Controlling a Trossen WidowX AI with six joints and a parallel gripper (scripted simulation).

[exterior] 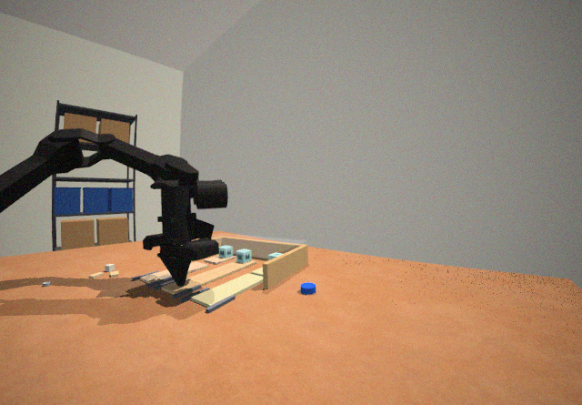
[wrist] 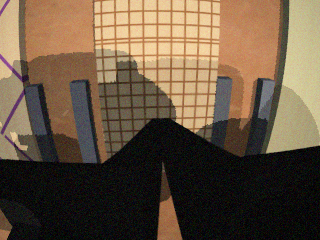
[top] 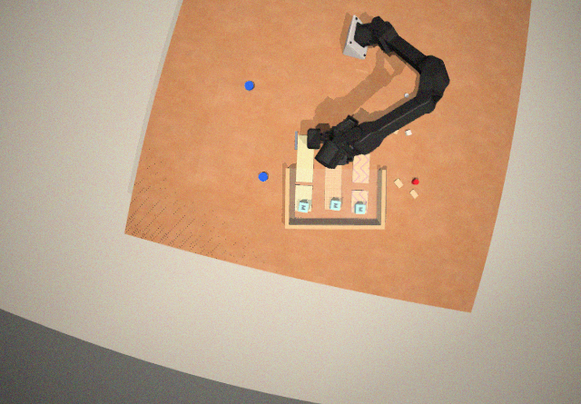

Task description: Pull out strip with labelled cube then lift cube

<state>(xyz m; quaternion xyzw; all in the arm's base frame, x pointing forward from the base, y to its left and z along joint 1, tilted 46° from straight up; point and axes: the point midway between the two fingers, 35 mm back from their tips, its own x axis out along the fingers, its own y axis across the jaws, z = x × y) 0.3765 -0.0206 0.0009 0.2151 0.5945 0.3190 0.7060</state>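
My gripper point(exterior: 181, 283) point(wrist: 160, 127) is shut and empty, pointing down, its tips low over or on the near end of the middle grid-patterned strip point(top: 333, 182) point(exterior: 220, 275) point(wrist: 157, 30). Contact is hard to tell. That strip shows no gap and carries a pale blue cube point(top: 335, 203) point(exterior: 243, 256) marked M at its far end. The plain yellow strip point(top: 304, 160) point(exterior: 230, 289) point(wrist: 305, 50) has a gap before its cube point(top: 303, 206). The zigzag strip point(top: 360, 170) point(wrist: 7, 40) also has a gap before its cube point(top: 360, 208) point(exterior: 225, 251). The arm hides the near strip ends in the top view.
A three-sided wooden wall point(top: 335, 226) point(exterior: 286, 268) surrounds the far ends. Dark blue rails point(wrist: 82, 120) point(wrist: 221, 115) flank the middle strip. Blue discs point(top: 249, 85) point(top: 263, 176) lie on one side; a red piece point(top: 415, 182) and small tan blocks point(top: 398, 182) point(top: 413, 193) lie on the other.
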